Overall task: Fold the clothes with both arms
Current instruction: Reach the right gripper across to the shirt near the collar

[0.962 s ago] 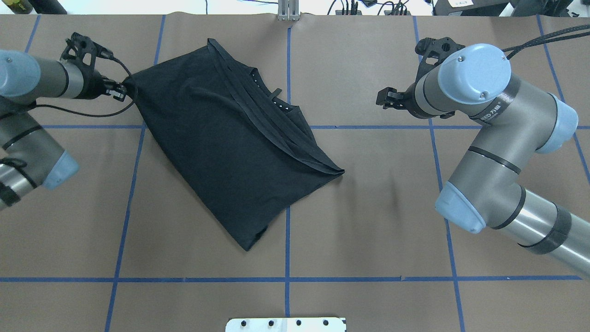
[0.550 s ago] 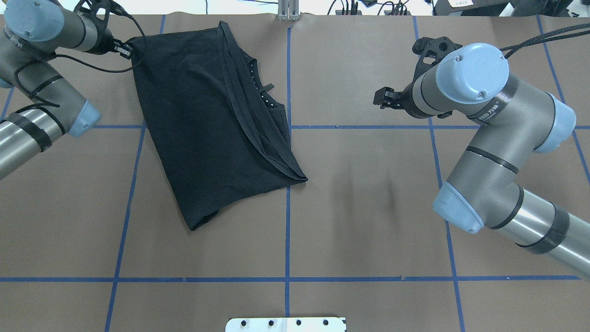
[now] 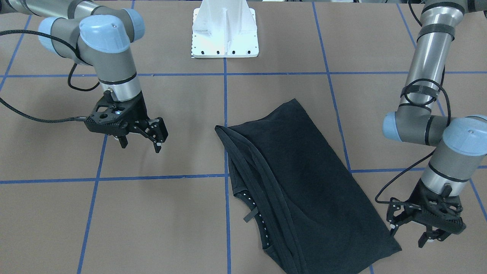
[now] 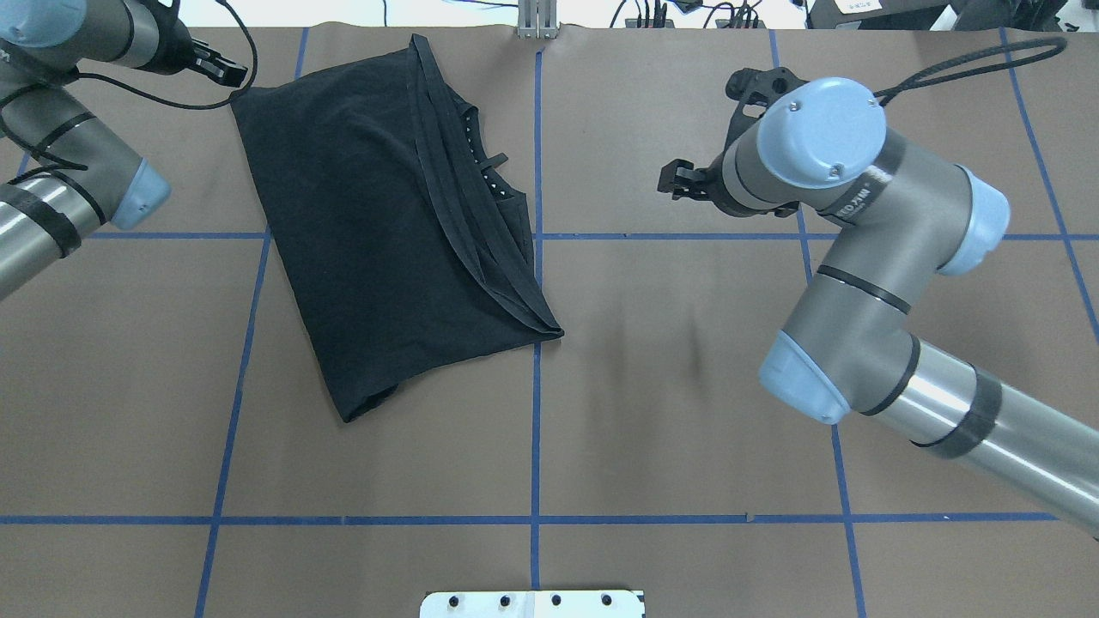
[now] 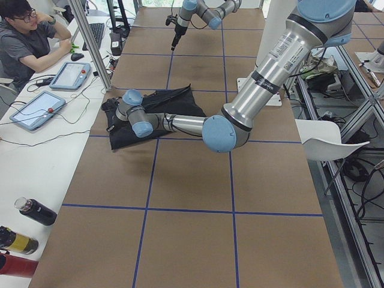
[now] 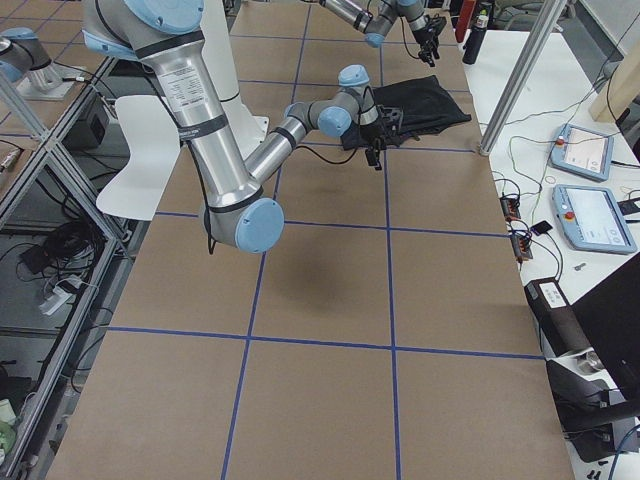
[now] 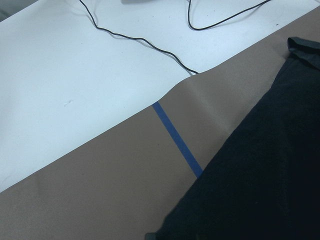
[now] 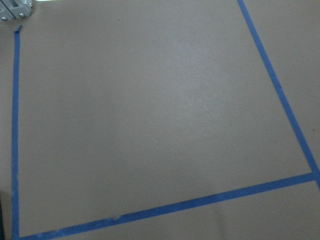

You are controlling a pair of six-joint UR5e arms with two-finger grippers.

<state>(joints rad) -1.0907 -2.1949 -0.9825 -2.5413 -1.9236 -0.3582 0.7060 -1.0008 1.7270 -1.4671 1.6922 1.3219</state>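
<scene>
The black T-shirt (image 4: 369, 197) lies folded on the far left part of the table, plain black side up, with its print hidden. Its collar and layered edges (image 4: 494, 180) face the table's middle. It also shows in the front-facing view (image 3: 304, 182) and the left wrist view (image 7: 260, 175). My left gripper (image 4: 225, 72) (image 3: 409, 235) is open and empty, just beside the shirt's far left corner (image 4: 236, 99). My right gripper (image 4: 674, 180) (image 3: 140, 145) is open and empty above bare table, well right of the shirt.
The white mounting block (image 3: 224, 30) (image 4: 532, 603) stands at the near edge. A metal post (image 4: 537, 21) and cables line the far edge. A white desk with tablets (image 5: 71, 75), a seated person (image 5: 30, 36) and bottles (image 5: 36, 211) lies beyond it.
My left gripper pulled the shirt's corner toward the far left, swinging the shirt round, then let go of it. My right arm shifted a little toward the table's middle.
</scene>
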